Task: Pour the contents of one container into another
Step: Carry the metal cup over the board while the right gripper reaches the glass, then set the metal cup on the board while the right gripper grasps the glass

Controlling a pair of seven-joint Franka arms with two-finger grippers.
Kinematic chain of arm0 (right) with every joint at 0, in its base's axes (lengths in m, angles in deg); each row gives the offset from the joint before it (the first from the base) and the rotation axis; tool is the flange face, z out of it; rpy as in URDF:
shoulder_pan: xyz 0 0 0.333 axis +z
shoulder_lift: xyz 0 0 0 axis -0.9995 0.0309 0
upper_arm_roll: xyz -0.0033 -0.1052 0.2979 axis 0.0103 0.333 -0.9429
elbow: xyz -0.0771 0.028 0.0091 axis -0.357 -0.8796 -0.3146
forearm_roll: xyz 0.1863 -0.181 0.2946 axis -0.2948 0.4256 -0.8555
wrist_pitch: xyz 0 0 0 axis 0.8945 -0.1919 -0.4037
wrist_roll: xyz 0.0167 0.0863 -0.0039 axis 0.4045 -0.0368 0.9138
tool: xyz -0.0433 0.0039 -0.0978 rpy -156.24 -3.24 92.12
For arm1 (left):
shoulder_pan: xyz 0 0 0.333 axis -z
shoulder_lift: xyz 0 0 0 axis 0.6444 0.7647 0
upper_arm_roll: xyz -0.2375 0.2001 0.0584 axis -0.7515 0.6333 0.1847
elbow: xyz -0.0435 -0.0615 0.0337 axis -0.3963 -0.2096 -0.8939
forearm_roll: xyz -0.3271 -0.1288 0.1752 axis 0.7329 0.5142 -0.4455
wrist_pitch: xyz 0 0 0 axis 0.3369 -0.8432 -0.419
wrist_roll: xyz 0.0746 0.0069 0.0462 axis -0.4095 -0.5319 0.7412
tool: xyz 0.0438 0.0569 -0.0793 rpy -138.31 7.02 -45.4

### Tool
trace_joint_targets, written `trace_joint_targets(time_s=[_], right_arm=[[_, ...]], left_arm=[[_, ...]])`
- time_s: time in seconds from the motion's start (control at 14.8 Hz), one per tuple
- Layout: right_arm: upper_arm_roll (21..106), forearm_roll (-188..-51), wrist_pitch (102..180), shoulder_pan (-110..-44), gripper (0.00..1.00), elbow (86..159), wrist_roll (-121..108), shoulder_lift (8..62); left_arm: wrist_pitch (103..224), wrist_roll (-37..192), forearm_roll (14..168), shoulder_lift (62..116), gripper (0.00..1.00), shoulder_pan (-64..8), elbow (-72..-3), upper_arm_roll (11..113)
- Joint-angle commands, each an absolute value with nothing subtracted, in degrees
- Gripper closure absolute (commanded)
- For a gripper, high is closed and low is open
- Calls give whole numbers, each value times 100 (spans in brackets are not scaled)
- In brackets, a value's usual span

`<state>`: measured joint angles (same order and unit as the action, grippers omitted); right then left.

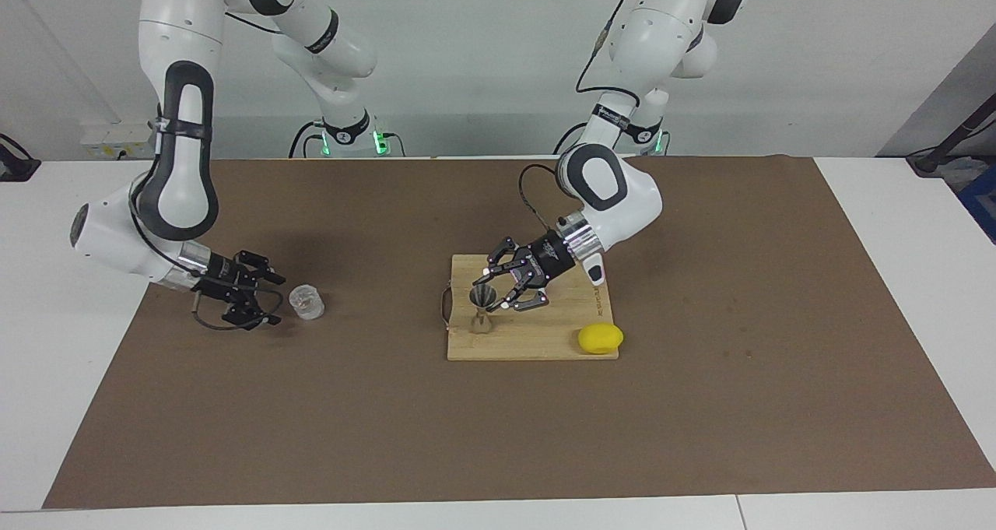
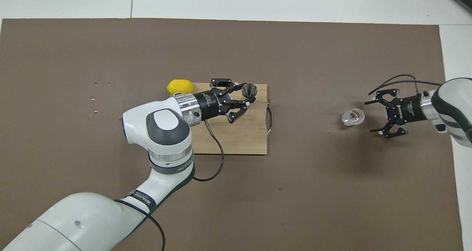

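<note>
Left end effector [image 1: 492, 287] clamped on jigger [image 1: 483, 309] over cutting board [image 1: 545, 335]; right end effector [image 1: 264, 296] spread wide, tumbler [image 1: 306, 302] just beside its fingertips.

— where's the left arm?

— it comes in from its base, bends at a big white elbow and stretches low and nearly level toward the middle of the table. the left gripper [image 1: 489, 292] [image 2: 246, 97] sits at the end of a black wrist, its fingertips half closed on a narrow piece of metal while the outer links splay sideways.

— and the right arm?

— it drops down steeply from its shoulder, folds at the elbow and lies low near its own end of the table. the right gripper [image 1: 268, 300] [image 2: 371, 116] points inward toward the table's middle, fingers spread wide with nothing between them.
</note>
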<state>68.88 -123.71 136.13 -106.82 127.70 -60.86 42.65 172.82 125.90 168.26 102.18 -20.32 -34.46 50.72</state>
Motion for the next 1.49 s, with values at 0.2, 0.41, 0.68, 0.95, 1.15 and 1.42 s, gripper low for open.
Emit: trace_joint_targets(time_s=[0.2, 0.41, 0.68, 0.95, 1.15, 1.42], right_arm=[[6812, -12847, 13816, -10616, 0, 13214, -5598, 4152], [6803, -13022, 13991, -10555, 0, 13354, -5598, 4126], [6812, -13347, 14123, -10423, 0, 13407, -5616, 4117], [6812, -13348, 14238, -10396, 0, 13460, -5625, 4117], [6812, -13348, 14291, -10396, 6, 13452, -5634, 4117], [6812, -13356, 14203, -10484, 95, 13364, -5887, 4126]], left_arm=[[17501, 12427, 16937, 10353, 100, -1938, -3311, 5129], [17501, 12418, 16937, 10361, 100, -1938, -3328, 5129], [17528, 12426, 16928, 10405, 100, -1929, -3346, 5129], [17493, 12435, 16884, 10397, 0, -1990, -3346, 5129], [17405, 12444, 16735, 10248, 0, -2026, -3346, 5120], [17265, 12514, 16717, 9511, 0, -2061, -3828, 5120]])
